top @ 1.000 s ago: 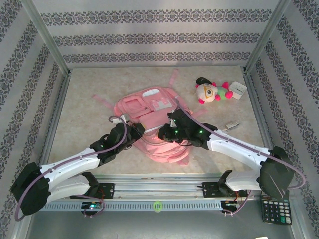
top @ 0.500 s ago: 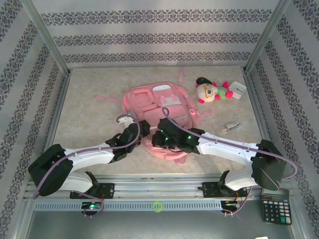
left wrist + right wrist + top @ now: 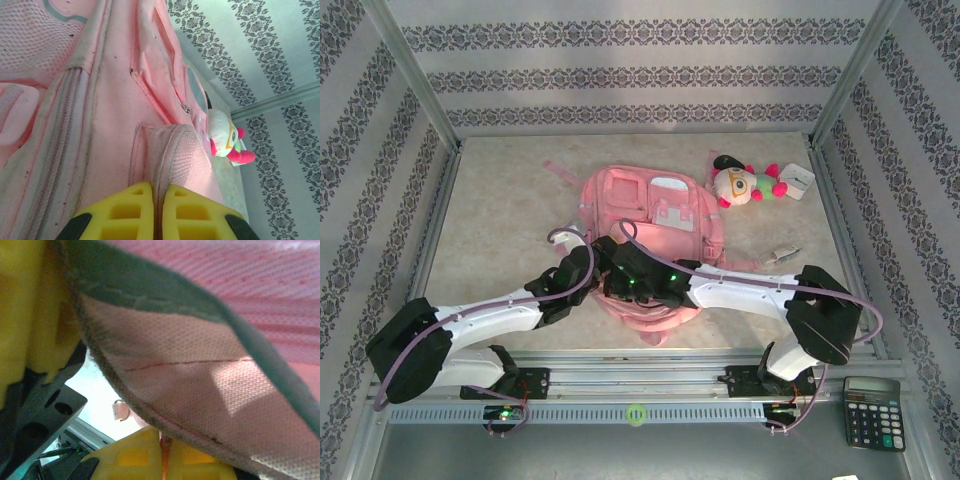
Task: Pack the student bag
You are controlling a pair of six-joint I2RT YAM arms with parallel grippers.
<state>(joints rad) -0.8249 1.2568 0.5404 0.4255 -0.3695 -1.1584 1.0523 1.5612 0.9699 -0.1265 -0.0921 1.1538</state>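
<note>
Pink student bag (image 3: 660, 205), centre of worktop (image 3: 500, 230): its near edge was pinched by left gripper (image 3: 156, 202) and right gripper (image 3: 165, 456), both clamped on fabric. One plush toy (image 3: 745, 183) lay toward the far right corner.

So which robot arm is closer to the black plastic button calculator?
Right. The right arm bends just beside the black calculator; the left arm stretches along the opposite side.

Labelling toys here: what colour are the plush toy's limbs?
Bright pink; the plush toy shows clearest in the top external view.
</note>
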